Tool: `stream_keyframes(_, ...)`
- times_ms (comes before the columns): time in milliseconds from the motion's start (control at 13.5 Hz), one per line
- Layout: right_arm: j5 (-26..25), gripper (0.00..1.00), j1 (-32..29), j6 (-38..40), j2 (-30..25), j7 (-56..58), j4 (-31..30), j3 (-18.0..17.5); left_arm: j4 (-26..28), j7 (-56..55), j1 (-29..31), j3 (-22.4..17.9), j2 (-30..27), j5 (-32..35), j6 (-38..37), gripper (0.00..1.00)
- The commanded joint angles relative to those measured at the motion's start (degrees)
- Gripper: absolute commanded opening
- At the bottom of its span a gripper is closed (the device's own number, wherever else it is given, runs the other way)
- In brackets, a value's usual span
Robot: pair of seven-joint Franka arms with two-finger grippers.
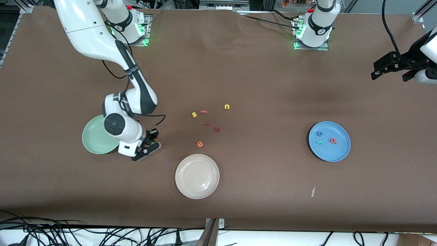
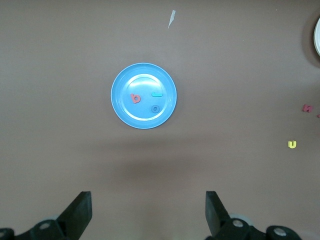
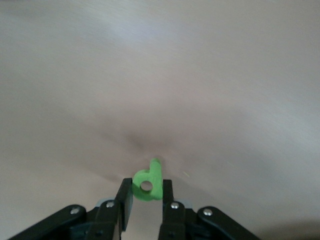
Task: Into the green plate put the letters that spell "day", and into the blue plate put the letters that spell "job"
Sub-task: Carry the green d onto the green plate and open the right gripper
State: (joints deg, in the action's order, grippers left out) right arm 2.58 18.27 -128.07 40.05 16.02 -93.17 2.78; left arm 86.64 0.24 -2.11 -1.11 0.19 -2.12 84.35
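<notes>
My right gripper [image 3: 146,187] is shut on the green "d" [image 3: 152,175], which stands between its jaws just above bare table. In the front view this gripper [image 1: 150,141] hangs beside the pale green plate [image 1: 94,136], on the side toward the table's middle; the right arm covers part of that plate. The blue plate [image 1: 336,153] lies toward the left arm's end and holds a blue "o" [image 1: 320,134], a teal "j" [image 1: 320,142] and a salmon "b" [image 1: 333,140]. My left gripper [image 2: 148,215] waits open and high, looking down on the blue plate [image 2: 120,107].
Loose letters lie mid-table: yellow "s" [image 1: 194,114], salmon "f" [image 1: 204,111], yellow "n" [image 1: 227,107], two dark red letters [image 1: 217,129], orange "e" [image 1: 200,144]. A cream plate [image 1: 197,176] sits nearer the camera. A paper scrap [image 1: 313,191] lies near the blue plate.
</notes>
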Motion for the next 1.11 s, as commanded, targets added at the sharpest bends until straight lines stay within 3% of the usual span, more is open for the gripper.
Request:
stream_keyframes(0,0.9,0.13,-1.4,6.0,-2.5,-0.8,0.1,1.8,-2.0,-0.2,-0.2,-0.1,0.9,0.4,-1.4,1.00)
stream_keyframes(297,0.8,0.13,-1.4,13.3,-4.9,0.1,-0.5,6.3,-2.0,-0.2,-0.1,-0.1,0.9,0.4,-1.4,1.00)
stream_keyframes(594,0.8,0.15,-2.0,15.2,-4.4,0.1,-1.2,10.0,-2.0,-0.1,-0.1,-0.1,0.8,0.5,-1.4,1.00)
stream_keyframes(668,0.8,0.40,-3.1,15.2,-3.8,-0.4,-1.1,10.0,-2.0,0.0,0.0,-0.1,0.9,0.5,-1.4,1.00)
stream_keyframes(742,0.8,0.99,-3.4,15.2,-3.4,-0.8,-0.9,10.0,-2.0,0.0,0.0,-0.1,0.9,0.4,-1.4,1.00)
stream_keyframes(1039,0.9,1.00,-2.7,18.5,-5.2,-1.0,0.8,9.4,-2.0,0.0,0.0,-0.1,0.9,0.4,-1.4,1.00)
